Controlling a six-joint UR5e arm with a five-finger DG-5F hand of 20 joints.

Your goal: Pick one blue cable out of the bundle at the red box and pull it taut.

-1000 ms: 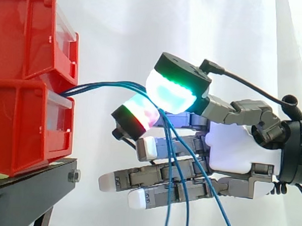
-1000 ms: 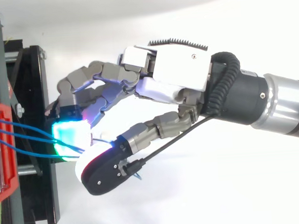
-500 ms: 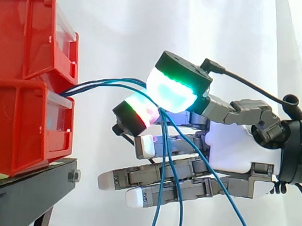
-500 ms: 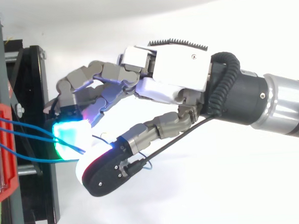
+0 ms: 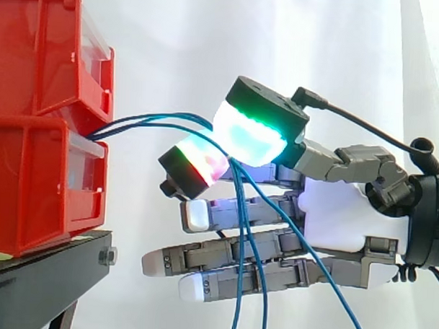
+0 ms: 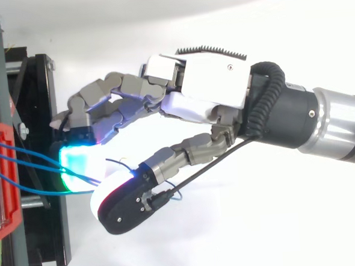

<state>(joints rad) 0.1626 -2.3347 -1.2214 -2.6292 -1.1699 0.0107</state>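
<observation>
Arm: it is seen coming in from the right in the side view and is held level.
Robot hand [image 5: 348,212]: it is turned on its side, with the thumb kept on top and the fingers pointed left at the red boxes.
Grip: the blue cables [image 5: 156,119] are pinched between the glowing green pad [image 5: 250,140] and a red and pink pad [image 5: 201,162]. How many cables are caught there cannot be told.
Other fingers: they are held out straight and flat below the pinch, one under the other.
Where the cables are: they are seen coming out of the gap between the upper red box [image 5: 36,50] and the lower red box [image 5: 38,180].
Which way the cables run: they are stretched from the boxes to the right in a soft arch up to the pinch. Past the pinch they are left hanging down across the straight fingers.
Stand: the boxes are stacked on a black stand [image 5: 35,281].
</observation>
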